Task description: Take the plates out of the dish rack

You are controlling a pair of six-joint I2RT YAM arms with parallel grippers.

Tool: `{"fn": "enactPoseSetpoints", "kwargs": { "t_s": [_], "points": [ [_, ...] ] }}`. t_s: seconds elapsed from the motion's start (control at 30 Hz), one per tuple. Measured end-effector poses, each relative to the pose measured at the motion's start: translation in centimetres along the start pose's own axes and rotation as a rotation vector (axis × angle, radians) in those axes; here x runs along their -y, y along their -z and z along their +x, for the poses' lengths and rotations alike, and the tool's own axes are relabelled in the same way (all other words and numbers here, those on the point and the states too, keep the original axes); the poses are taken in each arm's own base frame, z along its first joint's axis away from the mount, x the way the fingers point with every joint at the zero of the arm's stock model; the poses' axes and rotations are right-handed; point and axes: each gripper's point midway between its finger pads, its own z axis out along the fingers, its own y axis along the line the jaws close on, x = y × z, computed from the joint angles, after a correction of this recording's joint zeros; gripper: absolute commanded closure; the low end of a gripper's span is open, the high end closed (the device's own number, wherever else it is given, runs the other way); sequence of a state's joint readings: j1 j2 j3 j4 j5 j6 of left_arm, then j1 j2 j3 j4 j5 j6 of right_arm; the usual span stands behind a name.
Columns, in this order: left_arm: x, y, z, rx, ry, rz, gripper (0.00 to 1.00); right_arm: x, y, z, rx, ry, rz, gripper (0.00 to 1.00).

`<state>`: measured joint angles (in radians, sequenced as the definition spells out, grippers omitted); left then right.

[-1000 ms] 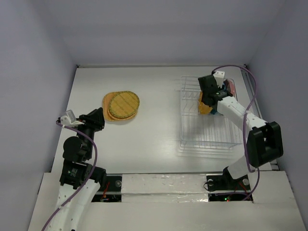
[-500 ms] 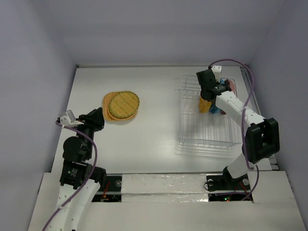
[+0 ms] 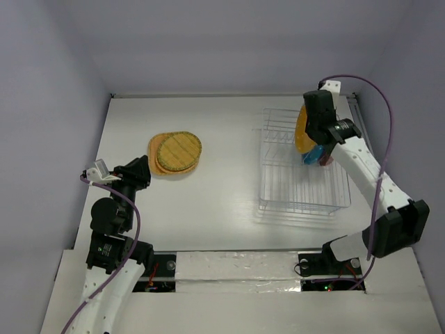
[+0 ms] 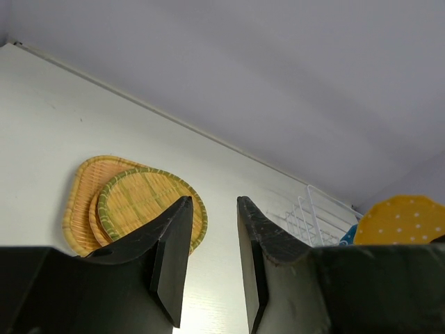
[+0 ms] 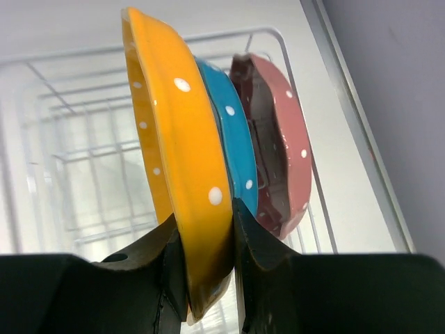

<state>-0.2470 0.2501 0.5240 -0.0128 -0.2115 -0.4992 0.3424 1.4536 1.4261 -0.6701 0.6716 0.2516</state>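
My right gripper (image 5: 207, 229) is shut on the rim of the dotted yellow-orange plate (image 5: 177, 146), holding it on edge above the clear dish rack (image 3: 300, 198); from above the plate (image 3: 303, 132) shows beside the gripper (image 3: 314, 125). The blue plate (image 5: 233, 146) and the dotted pink plate (image 5: 285, 139) stand on edge in the rack behind it. The yellowish woven round plate (image 3: 179, 148) lies on the orange-tan woven plate (image 3: 158, 161) on the table at the left. My left gripper (image 4: 212, 209) is open and empty, near the table's front left.
The rack (image 5: 90, 139) sits at the right side of the white table, close to the right wall (image 3: 410, 83). The stacked woven plates also show in the left wrist view (image 4: 142, 205). The left arm's base (image 3: 111, 243) is at the near left edge.
My right gripper has lifted the yellow-orange plate up out of the rack slots and swung a little to the right. The left arm has not moved.
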Motion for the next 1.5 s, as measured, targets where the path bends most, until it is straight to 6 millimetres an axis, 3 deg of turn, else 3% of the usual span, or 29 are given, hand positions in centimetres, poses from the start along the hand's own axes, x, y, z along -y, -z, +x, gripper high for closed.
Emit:
{"fn": "enactPoseSetpoints", "kwargs": {
  "t_s": [0.17, 0.27, 0.4, 0.47, 0.57, 0.63, 0.73, 0.8, 0.93, 1.1, 1.2, 1.33, 1.5],
  "points": [
    [0.0, 0.0, 0.0, 0.000, 0.000, 0.000, 0.71, 0.6, 3.6, -2.5, 0.078, -0.091, -0.111, 1.00],
    [0.0, 0.0, 0.0, 0.000, 0.000, 0.000, 0.71, -0.3, 6.2, -3.7, 0.128, -0.147, -0.236, 1.00],
    [-0.1, 0.0, -0.1, 0.003, -0.001, -0.004, 0.70, -4.8, 10.1, -4.3, 0.170, -0.204, -0.499, 1.00],
    [-0.1, 0.0, -0.1, 0.004, -0.001, -0.006, 0.70, -8.9, 11.9, -3.6, 0.157, -0.201, -0.658, 1.00],
    [-0.2, -0.1, 0.0, 0.002, -0.001, -0.007, 0.70, -15.6, 14.2, -0.8, 0.078, -0.151, -0.877, 1.00],
    [-0.2, -0.1, 0.0, 0.000, -0.002, -0.007, 0.70, -19.7, 15.4, 2.4, -0.007, -0.095, -0.995, 1.00],
    [-0.2, -0.1, 0.0, 0.000, -0.002, -0.008, 0.70, -23.9, 16.7, 8.1, -0.152, 0.015, -1.104, 1.00],
    [-0.2, -0.1, 0.0, 0.000, -0.002, -0.008, 0.70, -25.5, 17.4, 11.5, -0.232, 0.079, -1.145, 1.00],
    [-0.2, -0.1, 0.0, 0.000, -0.002, -0.008, 0.69, -27.3, 17.7, 16.5, -0.337, 0.170, -1.173, 1.00],
    [-0.2, -0.1, 0.0, -0.001, -0.002, -0.009, 0.69, -27.6, 16.1, 20.2, -0.412, 0.196, -1.142, 1.00],
    [-0.2, -0.1, 0.0, -0.001, -0.002, -0.008, 0.69, -27.8, 15.6, 20.2, -0.406, 0.179, -1.140, 0.97],
    [-0.2, -0.1, 0.0, -0.001, -0.002, -0.009, 0.69, -27.9, 15.1, 20.5, -0.391, 0.163, -1.128, 0.77],
    [-0.2, -0.1, 0.0, -0.001, -0.002, -0.008, 0.69, -28.4, 14.1, 20.5, -0.376, 0.123, -1.092, 0.66]
  ]
}}
